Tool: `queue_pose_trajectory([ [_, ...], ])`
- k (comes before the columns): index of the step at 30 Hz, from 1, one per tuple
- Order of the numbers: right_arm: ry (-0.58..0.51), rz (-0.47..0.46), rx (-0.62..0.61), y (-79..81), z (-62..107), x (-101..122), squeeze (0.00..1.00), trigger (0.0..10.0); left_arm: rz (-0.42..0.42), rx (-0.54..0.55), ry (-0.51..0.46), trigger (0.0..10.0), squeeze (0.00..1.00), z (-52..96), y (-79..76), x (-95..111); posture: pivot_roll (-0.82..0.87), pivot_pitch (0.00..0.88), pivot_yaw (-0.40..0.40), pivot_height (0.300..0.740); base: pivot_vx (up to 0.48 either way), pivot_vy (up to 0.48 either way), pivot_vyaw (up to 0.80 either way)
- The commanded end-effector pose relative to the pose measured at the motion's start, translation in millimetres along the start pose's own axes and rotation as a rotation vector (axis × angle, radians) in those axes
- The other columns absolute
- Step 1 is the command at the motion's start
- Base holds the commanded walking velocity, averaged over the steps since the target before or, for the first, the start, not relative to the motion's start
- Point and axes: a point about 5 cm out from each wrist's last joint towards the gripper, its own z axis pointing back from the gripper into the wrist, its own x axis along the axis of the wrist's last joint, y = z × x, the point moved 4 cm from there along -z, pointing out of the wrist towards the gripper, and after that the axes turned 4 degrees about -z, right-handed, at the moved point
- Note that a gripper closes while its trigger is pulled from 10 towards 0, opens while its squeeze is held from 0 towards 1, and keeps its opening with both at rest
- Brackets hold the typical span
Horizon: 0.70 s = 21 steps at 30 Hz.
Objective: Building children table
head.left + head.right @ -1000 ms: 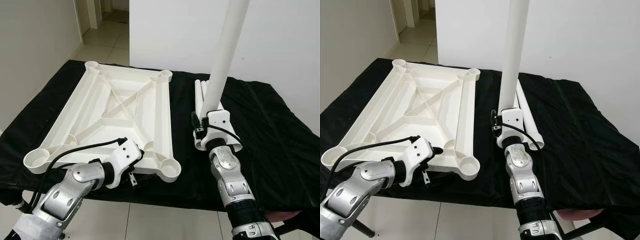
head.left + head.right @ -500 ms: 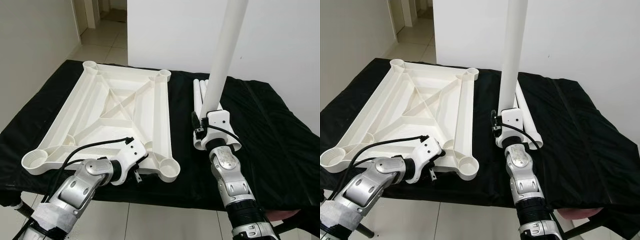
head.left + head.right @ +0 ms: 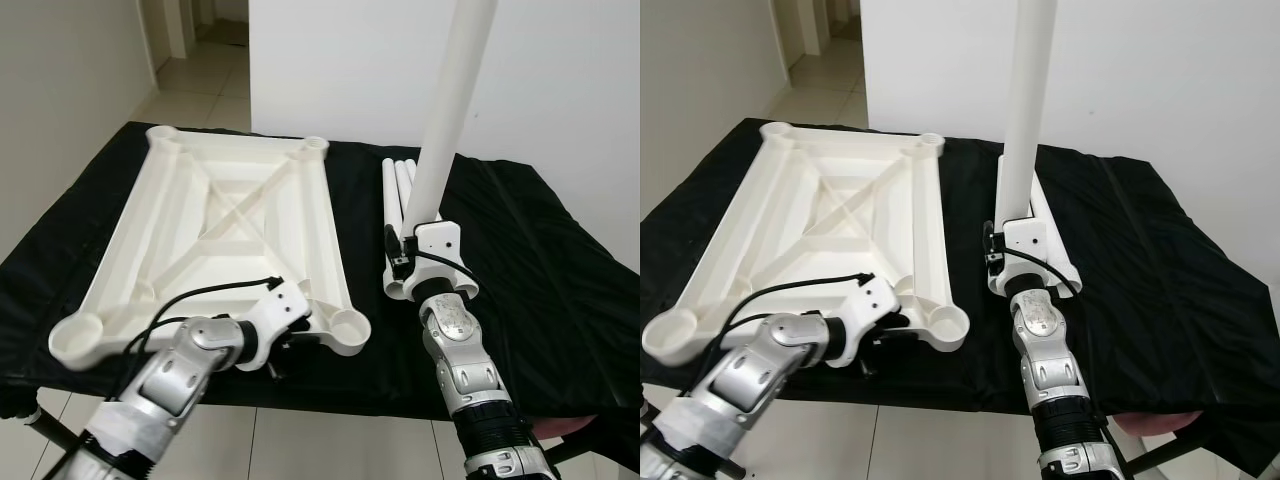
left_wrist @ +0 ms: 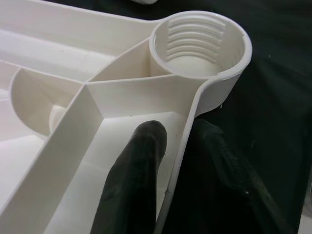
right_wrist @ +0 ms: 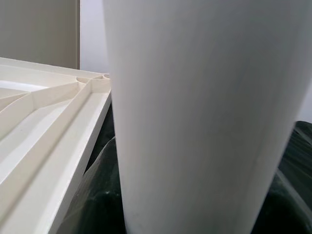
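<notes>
A white plastic table top lies upside down on the black cloth, ribs and corner sockets facing up. My left gripper is shut on its near rim, one finger inside the rim wall and the other outside, just short of the near right socket. My right gripper is shut on a white table leg and holds it upright beside the top's right edge. In the right wrist view the leg stands very close, with the table top behind it.
Spare white legs lie on the cloth behind my right gripper. The black cloth is bare to the right. The table's front edge runs just under both wrists, with tiled floor below. A white wall stands behind.
My left gripper has slid right along the near rim toward the corner socket. The table top has turned a little, its near right corner swinging right. The upright leg has hardly moved.
</notes>
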Motion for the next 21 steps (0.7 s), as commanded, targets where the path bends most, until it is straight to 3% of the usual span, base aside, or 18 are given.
queue_pose_trajectory([
  [1, -0.016, 0.011, -0.004, -2.5, -0.6, 4.4, 0.0, 10.0, 0.002, 0.19, 0.026, 0.0, 0.0, 0.1, 21.9, -1.0, 0.0, 0.0, -0.075, 0.74, 0.0, 0.0, 0.0],
  [4, -0.016, 0.01, -0.003, -1.9, -1.0, 4.7, 0.0, 10.0, 0.001, 0.201, 0.016, 0.0, 0.0, -2.2, 22.8, 2.6, 0.0, 0.0, -0.075, 0.74, 0.0, 0.0, 0.0],
  [5, -0.017, 0.01, -0.001, -1.5, -1.3, 4.8, 0.0, 10.0, -0.001, 0.213, 0.013, 4.7, 0.0, -4.0, 24.0, 5.4, 0.0, 0.0, -0.076, 0.74, 0.0, 0.0, 0.0],
  [6, -0.018, 0.01, 0.0, -1.3, -1.5, 5.0, 0.0, 10.0, -0.005, 0.232, 0.003, 10.0, 0.0, -5.8, 26.0, 9.8, 0.0, 0.0, -0.076, 0.74, 0.0, 0.0, 0.0],
  [12, -0.017, 0.003, 0.002, -0.5, -1.9, 4.7, 0.0, 10.0, -0.039, 0.297, -0.046, 10.0, 0.0, -10.5, 34.8, 25.2, 0.0, 0.0, -0.076, 0.74, 0.0, 0.0, 0.0],
  [21, -0.004, -0.006, -0.002, -2.4, 0.2, 2.1, 0.0, 10.0, -0.025, 0.288, -0.122, 10.0, 0.0, -14.5, 29.1, 42.0, -0.01, 0.0, -0.074, 0.74, 0.0, 0.0, 0.0],
])
